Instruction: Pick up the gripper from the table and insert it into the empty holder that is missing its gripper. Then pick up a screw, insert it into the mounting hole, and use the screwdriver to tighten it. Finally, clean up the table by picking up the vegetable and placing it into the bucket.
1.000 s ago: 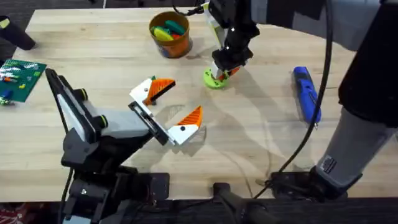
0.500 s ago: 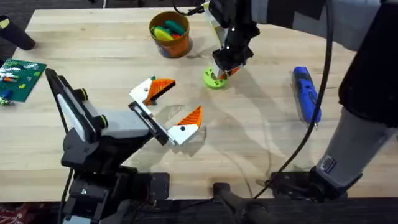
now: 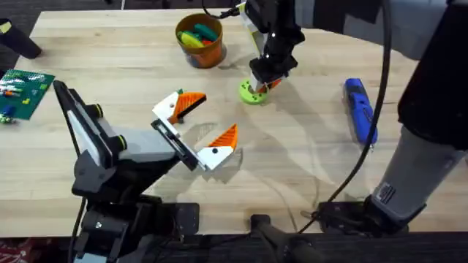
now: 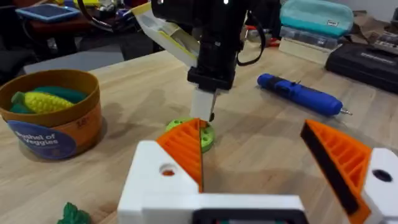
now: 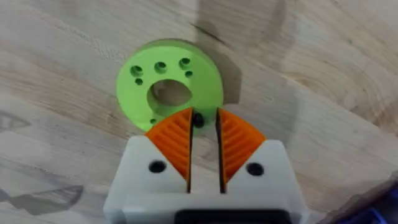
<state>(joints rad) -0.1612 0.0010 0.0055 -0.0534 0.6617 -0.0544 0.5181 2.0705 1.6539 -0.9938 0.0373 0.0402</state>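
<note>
Flat green studded board (image 3: 23,90) at the left edge of the overhead view, small coloured pieces on top. Above it, in the upper left corner, a black object (image 3: 20,41) cut off by the frame. In the left wrist view, along the top: a blue tablet-like slab (image 4: 46,11) at upper left, a teal zipped case (image 4: 316,16) at upper right, a black case (image 4: 367,57) just below it.

Tabletop (image 3: 131,58) light wood in plank strips; screwdriver (image 3: 360,109) blue; bucket (image 3: 200,40) orange-brown; disc (image 5: 169,84) bright green; right gripper (image 5: 204,134) white, orange ribbed pads.
</note>
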